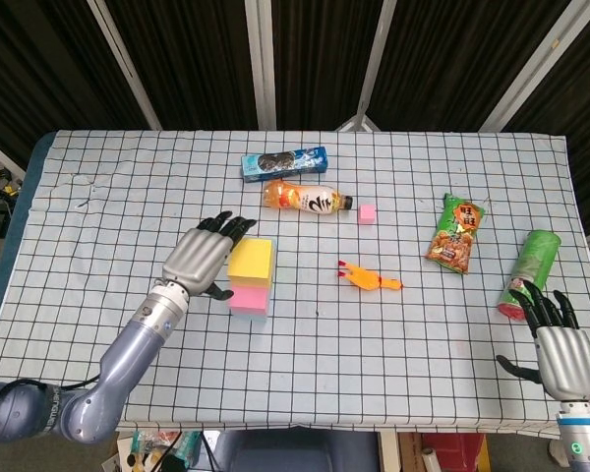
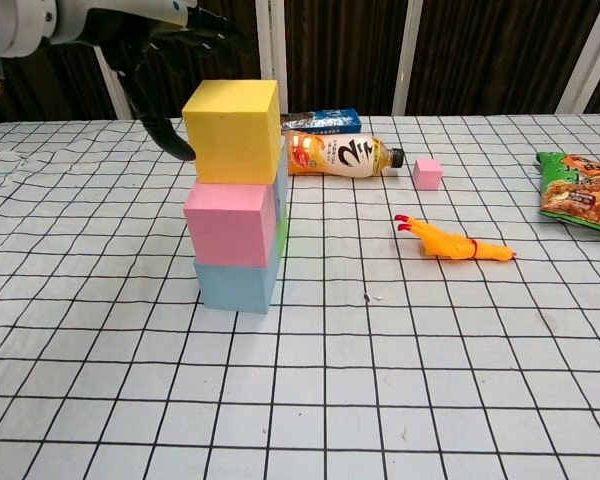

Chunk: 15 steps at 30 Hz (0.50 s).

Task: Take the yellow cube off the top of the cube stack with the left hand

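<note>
Checked tablecloth (image 1: 98, 206), left hand (image 1: 199, 258) beside yellow cube (image 1: 250, 262)

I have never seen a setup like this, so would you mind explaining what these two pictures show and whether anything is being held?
This is a two-armed robot with humanlike hands, working at a checked tablecloth. One picture looks down from its head, the other looks forward from its chest. The left hand hovers open beside the yellow foam cube, which tops a stack with a pink cube and a blue cube below. The right hand waits open near a green tube can. Also lying there: an orange drink bottle, a rubber chicken and a snack bag. Nothing is held.
</note>
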Motion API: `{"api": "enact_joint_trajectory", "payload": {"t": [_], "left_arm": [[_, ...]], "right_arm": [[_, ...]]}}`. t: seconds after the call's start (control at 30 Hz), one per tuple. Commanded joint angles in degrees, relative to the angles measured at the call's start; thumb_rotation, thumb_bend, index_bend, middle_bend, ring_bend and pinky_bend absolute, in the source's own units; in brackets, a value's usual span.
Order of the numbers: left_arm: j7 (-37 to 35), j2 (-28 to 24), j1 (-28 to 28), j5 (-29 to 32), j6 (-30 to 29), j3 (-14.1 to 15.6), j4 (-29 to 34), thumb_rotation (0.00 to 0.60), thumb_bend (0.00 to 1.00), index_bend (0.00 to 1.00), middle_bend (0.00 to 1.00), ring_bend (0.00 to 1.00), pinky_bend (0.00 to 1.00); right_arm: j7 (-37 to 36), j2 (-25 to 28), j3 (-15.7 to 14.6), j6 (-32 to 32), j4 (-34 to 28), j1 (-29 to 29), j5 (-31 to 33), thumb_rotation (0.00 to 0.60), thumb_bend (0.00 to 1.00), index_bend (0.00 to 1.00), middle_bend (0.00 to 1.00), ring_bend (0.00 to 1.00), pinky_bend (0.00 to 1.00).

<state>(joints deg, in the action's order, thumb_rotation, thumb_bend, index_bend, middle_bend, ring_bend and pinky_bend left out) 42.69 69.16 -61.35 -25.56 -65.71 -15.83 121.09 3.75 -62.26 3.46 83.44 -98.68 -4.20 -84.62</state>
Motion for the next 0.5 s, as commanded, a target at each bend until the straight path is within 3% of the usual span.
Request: {"api": "enact_joint_trajectory", "payload": {"t": [0.03, 0.37, 0.5], "left_arm": [[0.6, 1.1, -1.24, 1.22, 0.07, 0.29, -0.77, 0.6, 0.07, 0.06, 0.11, 0.01, 0.16], [1.11, 3.93, -3.44, 1.57, -1.37, 0.76, -3.69, 0.6, 0.14, 0.11, 0.25, 0.16, 0.28], [-0.51, 4.97, -3.54, -0.84, -1.45, 0.32, -5.2, 0.6, 0.27, 0.18, 0.37, 0.26, 0.36]], "right_arm": [[-0.33, 0.15, 0.03, 0.08, -0.04, 0.04, -0.01, 0.6, 0.0, 0.14, 0.07, 0.18, 0.02], [-1.3, 0.55, 0.12, -0.02, 0.05, 0.09, 0.25, 0.6, 0.0, 0.14, 0.07, 0.18, 0.02], [-1.17, 0.47, 0.13, -0.58, 0.16, -0.11, 0.61, 0.6, 0.0, 0.14, 0.07, 0.18, 0.02]]}}
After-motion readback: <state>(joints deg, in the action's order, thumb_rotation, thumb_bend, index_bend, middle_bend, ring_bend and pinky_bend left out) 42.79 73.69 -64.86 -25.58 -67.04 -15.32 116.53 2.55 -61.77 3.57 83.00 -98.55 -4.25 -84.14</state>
